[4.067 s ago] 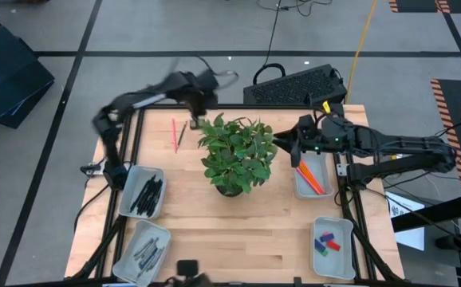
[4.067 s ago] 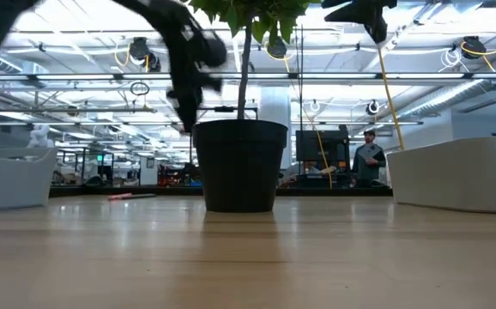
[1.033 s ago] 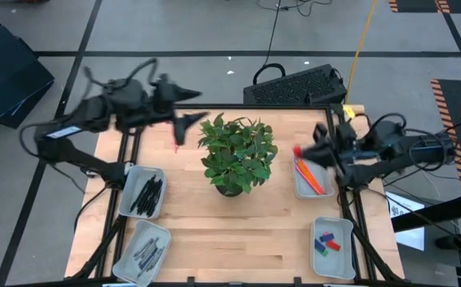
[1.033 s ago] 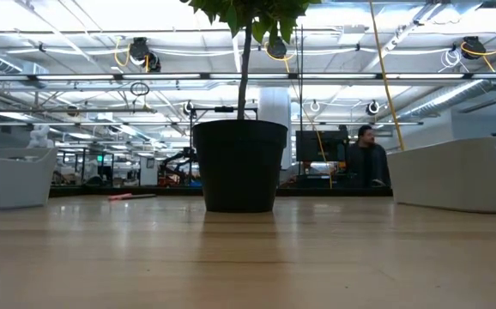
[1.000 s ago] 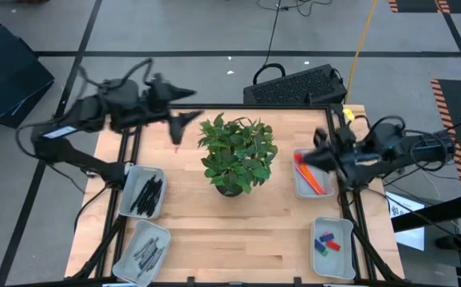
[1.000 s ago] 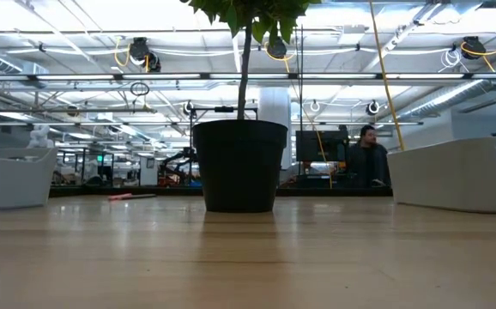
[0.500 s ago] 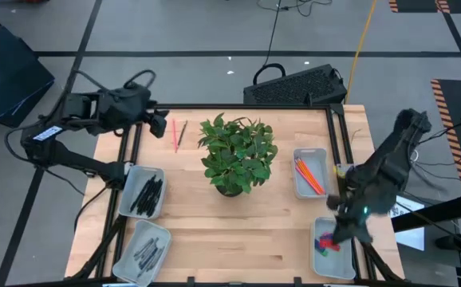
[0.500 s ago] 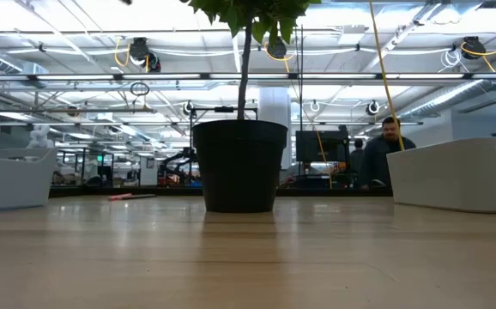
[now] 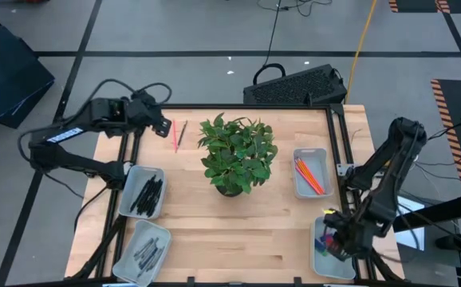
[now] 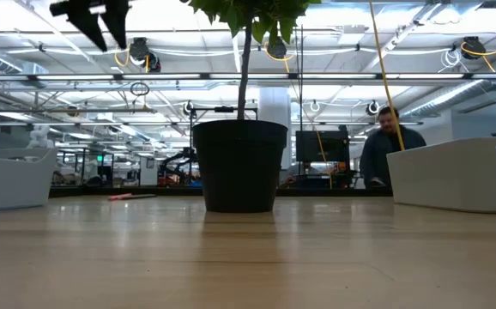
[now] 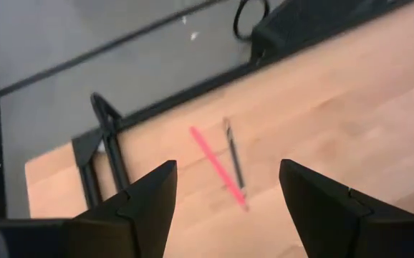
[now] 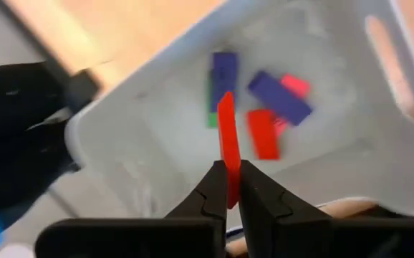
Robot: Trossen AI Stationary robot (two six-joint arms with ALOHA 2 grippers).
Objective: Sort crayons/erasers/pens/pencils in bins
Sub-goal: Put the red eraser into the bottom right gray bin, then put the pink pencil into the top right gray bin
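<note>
Right gripper [image 12: 227, 188] pinching a red eraser [image 12: 225, 143] over the eraser bin [image 12: 157, 122]; best to go low, then let go gently.

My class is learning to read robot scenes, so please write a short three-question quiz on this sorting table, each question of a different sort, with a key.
1. True or false: the right pincer is shut on a red eraser above the bin of erasers.
2. Multiple choice: what lies loose on the table near the left pincer? A) a green eraser B) a red pencil and a dark stick C) a bin.
3. Fill in: the orange pencils lie in the bin just to the right of the ____.

Key: 1 true; 2 B; 3 plant.
</note>
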